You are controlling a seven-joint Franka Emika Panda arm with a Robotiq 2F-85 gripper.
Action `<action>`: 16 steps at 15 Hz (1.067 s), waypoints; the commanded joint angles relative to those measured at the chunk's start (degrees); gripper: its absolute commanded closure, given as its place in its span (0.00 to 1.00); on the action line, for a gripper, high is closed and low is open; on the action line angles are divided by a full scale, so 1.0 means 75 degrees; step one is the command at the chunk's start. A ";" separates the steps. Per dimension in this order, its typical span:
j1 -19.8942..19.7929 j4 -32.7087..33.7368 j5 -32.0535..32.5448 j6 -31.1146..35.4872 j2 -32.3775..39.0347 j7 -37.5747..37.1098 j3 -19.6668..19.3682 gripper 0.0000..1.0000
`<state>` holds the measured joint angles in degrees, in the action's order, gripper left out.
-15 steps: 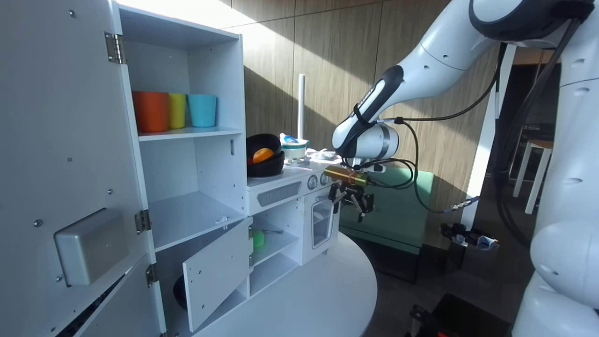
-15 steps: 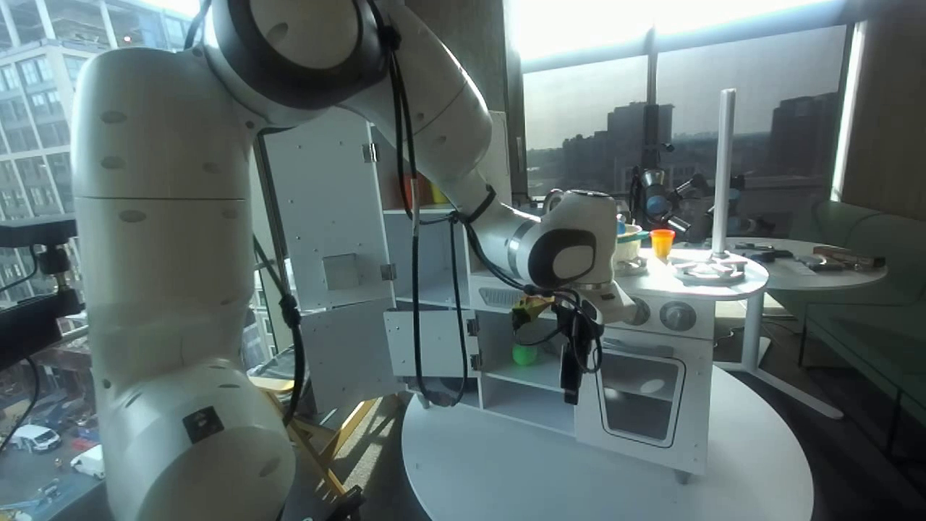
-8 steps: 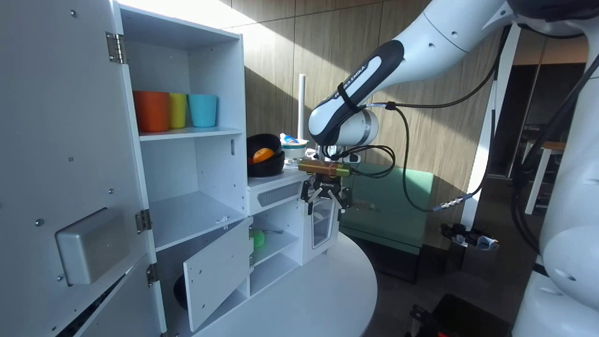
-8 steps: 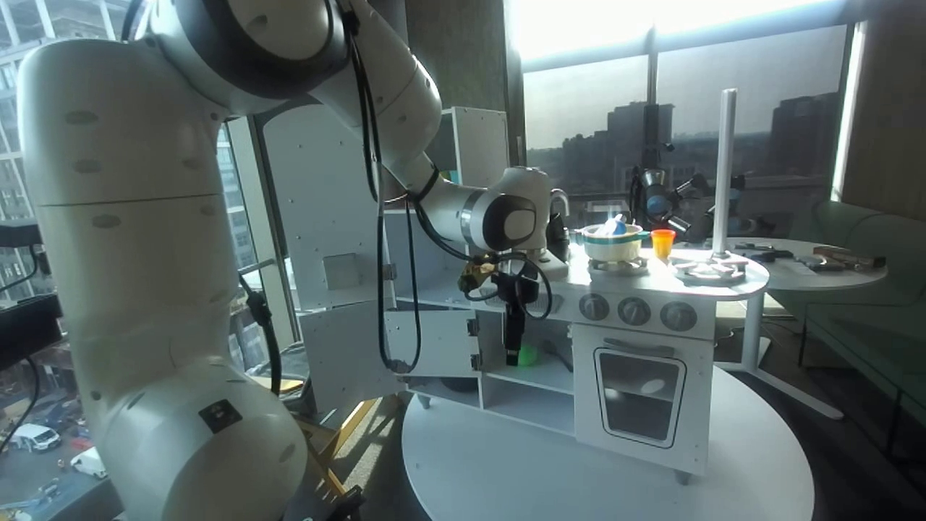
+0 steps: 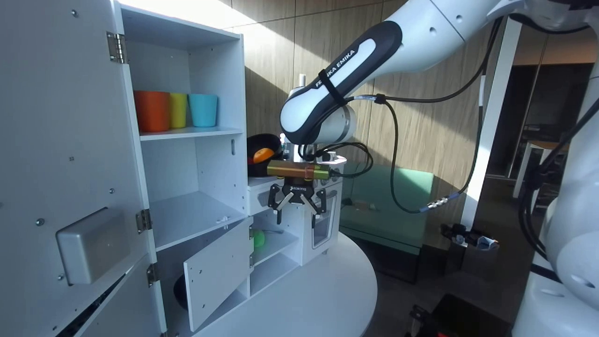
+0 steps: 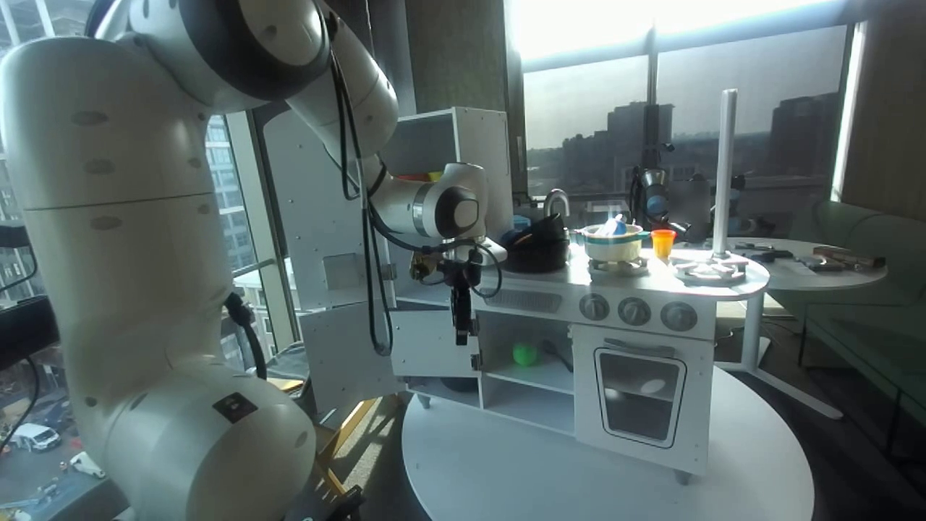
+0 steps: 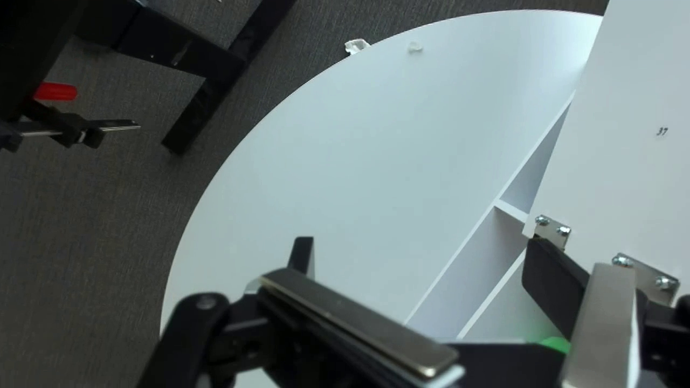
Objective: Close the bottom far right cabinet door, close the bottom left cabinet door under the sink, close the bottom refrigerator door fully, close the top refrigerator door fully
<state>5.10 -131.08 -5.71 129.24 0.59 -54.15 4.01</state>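
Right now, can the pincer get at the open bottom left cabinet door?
Probably yes: the pincer hangs open near the hinges of the bottom left cabinet door, with nothing visible between them.

In an exterior view, frame edges crop the top refrigerator door (image 5: 65, 145) and the bottom refrigerator door (image 5: 128, 304).

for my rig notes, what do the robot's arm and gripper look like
The arm is glossy white with black sections, rounded joints, a black strap and looping black cables; its lettering includes "EMIKA". The black, two-fingered gripper has silvery metal strips, with a gold-green bar mounted above it.
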 commanded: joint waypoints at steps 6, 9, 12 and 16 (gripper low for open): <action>0.0247 -0.0019 0.0019 -0.0044 -0.0133 0.0079 0.0359 0.00; 0.0218 -0.0021 0.0019 -0.0043 -0.0091 0.0081 0.0333 0.00; 0.0459 -0.0099 -0.0638 0.0245 -0.0094 0.0766 0.0581 0.00; 0.0732 0.0322 -0.0875 0.0718 0.0073 0.1039 0.0884 0.00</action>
<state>9.32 -131.31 -10.11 131.94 0.25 -48.57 9.44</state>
